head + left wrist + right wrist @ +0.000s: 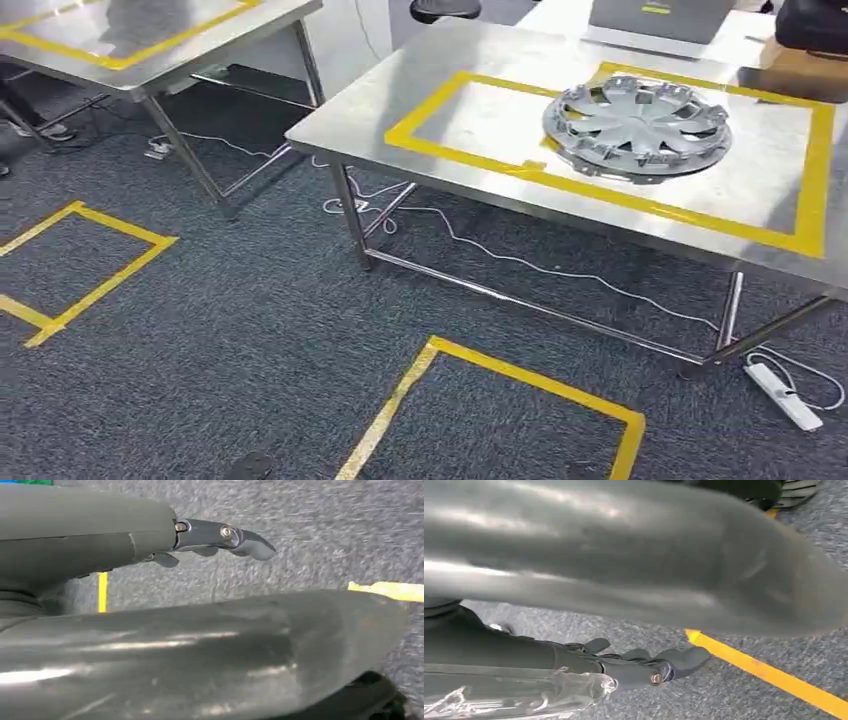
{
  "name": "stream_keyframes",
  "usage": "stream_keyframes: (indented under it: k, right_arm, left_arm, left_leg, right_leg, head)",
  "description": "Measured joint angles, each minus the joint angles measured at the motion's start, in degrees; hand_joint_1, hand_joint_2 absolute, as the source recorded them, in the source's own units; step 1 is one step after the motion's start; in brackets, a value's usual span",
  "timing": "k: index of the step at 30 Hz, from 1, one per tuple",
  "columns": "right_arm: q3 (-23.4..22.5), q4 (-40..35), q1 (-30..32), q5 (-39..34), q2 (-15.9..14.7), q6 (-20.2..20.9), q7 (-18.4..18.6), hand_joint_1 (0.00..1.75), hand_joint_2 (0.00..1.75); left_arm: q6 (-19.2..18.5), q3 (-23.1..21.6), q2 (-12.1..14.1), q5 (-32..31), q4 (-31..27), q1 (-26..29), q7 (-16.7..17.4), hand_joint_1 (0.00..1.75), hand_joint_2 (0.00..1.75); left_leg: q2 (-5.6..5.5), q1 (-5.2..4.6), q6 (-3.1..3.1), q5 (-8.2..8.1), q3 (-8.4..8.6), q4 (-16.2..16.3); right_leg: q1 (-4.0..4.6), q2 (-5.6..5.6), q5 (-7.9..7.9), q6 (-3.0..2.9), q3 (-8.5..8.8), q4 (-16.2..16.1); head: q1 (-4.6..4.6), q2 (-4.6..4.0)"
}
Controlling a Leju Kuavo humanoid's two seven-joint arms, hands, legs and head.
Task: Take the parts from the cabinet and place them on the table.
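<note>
Head view: hubcap on the table

A hubcap lies on the steel table, inside its yellow tape frame, well apart from both hands. Left hand and right hand hang over grey carpet, fingers loosely extended, holding nothing.

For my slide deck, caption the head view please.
Silver hubcap inside the yellow tape rectangle on a steel table, over grey carpet.
</note>
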Motion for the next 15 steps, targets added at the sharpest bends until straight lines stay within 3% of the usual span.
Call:
stream_keyframes:
  k: [1,2,3,4,5,6,7,8,9,10,11,14,15]
  right_arm:
    - [0.0,0.02,0.09,0.13,0.0,0.0,0.0,0.0,0.0]
    - [0.0,0.02,0.22,0.17,0.0,0.0,0.04,0.0,0.0]
    - [0.0,0.02,0.39,0.22,-0.02,0.0,0.09,0.0,0.0]
    - [0.0,0.02,0.39,0.24,-0.04,0.0,0.11,0.0,0.0]
    - [0.0,0.02,0.32,0.24,-0.04,0.0,0.11,0.0,0.0]
    - [0.0,0.02,0.24,0.26,-0.04,0.0,0.11,0.0,0.0]
    - [0.0,0.02,0.18,0.26,-0.04,0.02,0.11,0.0,0.0]
    - [0.0,0.02,0.14,0.26,-0.04,0.02,0.11,0.0,0.0]
    - [0.0,0.02,0.1,0.28,-0.04,0.02,0.11,0.0,0.0]
    - [0.0,0.02,0.16,0.28,-0.04,0.02,0.11,0.0,0.0]
    - [0.0,0.02,0.12,0.28,-0.04,0.0,0.11,0.0,0.0]
    - [0.02,0.02,-0.1,0.31,-0.04,0.07,0.11,0.0,0.0]
    - [0.02,0.02,-0.13,0.28,-0.04,0.09,0.11,0.0,0.0]
  left_arm:
    - [0.0,-0.02,-0.07,0.0,0.0,-0.18,0.07,0.0,0.0]
    - [0.0,-0.02,-0.07,0.0,0.0,-0.41,0.07,0.0,0.0]
    - [0.0,-0.04,-0.09,0.0,0.0,-0.53,0.07,0.0,0.0]
    - [-0.02,-0.04,-0.18,0.0,0.0,-0.47,0.07,0.0,0.0]
    - [-0.02,-0.04,-0.2,0.0,0.0,-0.31,0.07,0.0,0.0]
    - [-0.02,-0.04,-0.2,0.0,0.0,-0.18,0.07,0.0,0.0]
    - [-0.02,-0.04,-0.2,0.0,0.0,-0.17,0.07,0.0,0.0]
    - [-0.02,-0.04,-0.17,0.0,0.0,-0.24,0.07,0.0,0.0]
    - [0.0,-0.04,-0.17,0.0,0.0,-0.32,0.07,0.0,0.0]
    - [0.0,-0.04,-0.31,0.0,0.0,-0.58,0.07,0.0,0.0]
    - [-0.02,-0.04,-0.33,0.0,0.0,-0.7,0.07,0.0,0.0]
    - [0.0,-0.04,-0.22,0.0,0.0,-0.31,0.07,0.0,0.0]
    - [-0.02,-0.04,-0.24,0.0,0.0,-0.2,0.07,0.0,0.0]
  left_leg:
    - [2.05,-0.05,-0.26,-2.19,-1.26,2.69]
    - [3.0,-0.01,-0.51,-4.56,-3.18,6.79]
    - [3.52,0.05,-0.72,-6.84,-5.49,11.84]
    - [3.68,0.15,-0.88,-8.05,-7.15,15.5]
    - [3.72,0.22,-0.92,-7.88,-7.46,16.4]
    - [3.81,0.27,-0.96,-6.49,-6.48,14.9]
    - [4.07,0.27,-0.94,-4.48,-4.47,11.42]
    - [5.02,0.27,-0.89,-2.13,-1.31,6.09]
    - [7.31,0.24,-0.85,-0.84,1.45,1.72]
    - [8.84,-0.18,-0.91,-1.43,2.77,-1.0]
    - [7.7,-0.05,0.2,-1.3,2.55,-0.7]
    - [6.0,-0.27,1.27,-1.25,2.38,-0.88]
    - [5.55,0.0,1.64,-1.07,2.45,-1.01]
  right_leg:
    - [0.01,-0.72,0.13,-0.25,0.03,-0.13]
    - [0.05,-1.59,0.13,-0.25,-0.02,-0.13]
    - [0.1,-2.67,0.1,-0.29,-0.05,-0.12]
    - [0.11,-3.56,0.08,-0.3,-0.12,-0.11]
    - [0.09,-4.24,0.07,-0.29,-0.15,-0.11]
    - [0.07,-4.93,0.02,-0.21,-0.15,-0.11]
    - [0.02,-5.55,-0.06,-0.08,-0.09,-0.1]
    - [-0.02,-6.22,-0.19,0.13,0.08,-0.1]
    - [0.04,-6.68,-0.36,0.43,0.31,-0.08]
    - [0.73,-7.17,-0.84,0.95,0.04,0.38]
    - [0.74,-7.66,-0.89,1.14,0.05,0.16]
    - [0.52,-9.26,-1.08,2.06,1.16,-0.29]
    - [0.25,-6.98,-1.88,2.53,0.76,0.5]
  head:
    - [-0.66,0.0]
    - [-0.76,0.0]
    - [-0.76,0.0]
    - [-0.74,0.0]
    - [-0.76,0.0]
    - [-0.79,0.0]
    - [-0.79,0.0]
    - [-0.79,0.0]
    - [-0.78,0.0]
    - [-1.05,0.0]
    - [-0.79,0.0]
    - [-0.78,0.0]
    - [-0.57,0.0]
